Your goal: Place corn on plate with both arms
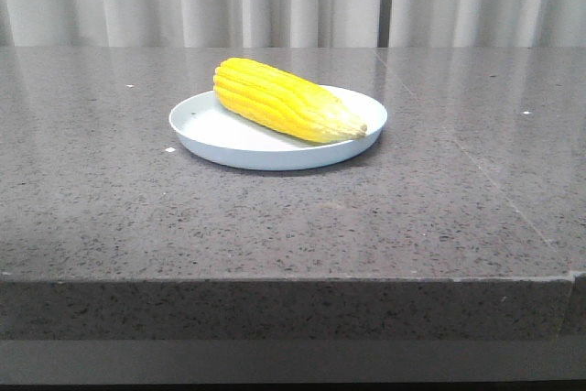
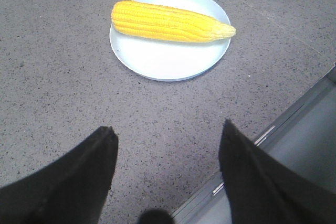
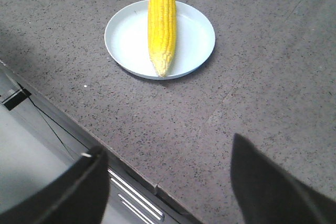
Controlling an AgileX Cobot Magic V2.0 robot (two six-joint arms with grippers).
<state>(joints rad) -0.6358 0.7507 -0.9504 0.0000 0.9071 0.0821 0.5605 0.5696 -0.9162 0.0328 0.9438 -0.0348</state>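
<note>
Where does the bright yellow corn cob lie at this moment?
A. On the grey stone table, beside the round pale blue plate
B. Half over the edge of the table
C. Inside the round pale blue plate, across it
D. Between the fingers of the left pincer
C: the bright yellow corn cob rests across the round pale blue plate, its paler tip near the rim, and both open pincers, left pincer and right pincer, stand apart from it.

Smooth plate, speckled stone table

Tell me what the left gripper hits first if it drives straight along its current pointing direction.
Probably bare table just short of the plate, then the corn. The left gripper is open and empty; depth is uncertain.
</note>
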